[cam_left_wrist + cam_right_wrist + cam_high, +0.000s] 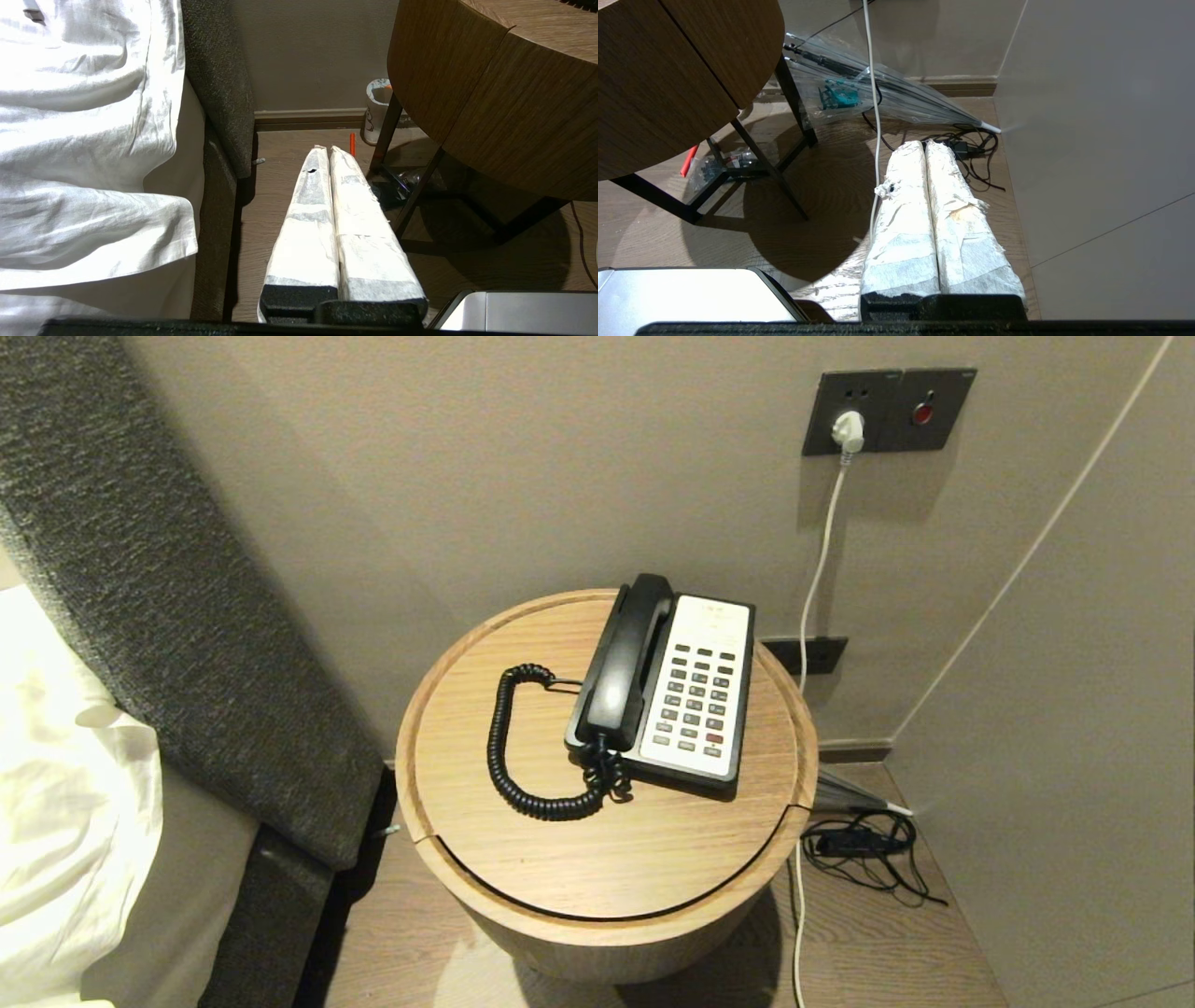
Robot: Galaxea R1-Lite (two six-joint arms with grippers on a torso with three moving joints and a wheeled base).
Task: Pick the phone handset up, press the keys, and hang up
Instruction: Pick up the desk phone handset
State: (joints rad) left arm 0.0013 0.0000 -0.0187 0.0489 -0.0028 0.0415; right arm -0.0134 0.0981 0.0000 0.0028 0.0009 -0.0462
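A black desk phone (695,686) with a white keypad panel sits on a round wooden side table (523,859). Its black handset (624,658) rests in the cradle on the phone's left side. A coiled black cord (509,756) loops over the tabletop from the handset's near end. Neither gripper shows in the head view. My left gripper (328,148) is shut and empty, low beside the table, above the floor. My right gripper (923,143) is shut and empty, low over the floor on the table's other side.
A bed with white sheets (56,784) and a grey headboard (168,588) stands on the left. A white cable (822,551) hangs from a wall socket (848,411). Black cables (864,845) and a clear umbrella (878,93) lie on the floor at the right. A paper cup (376,109) stands under the table.
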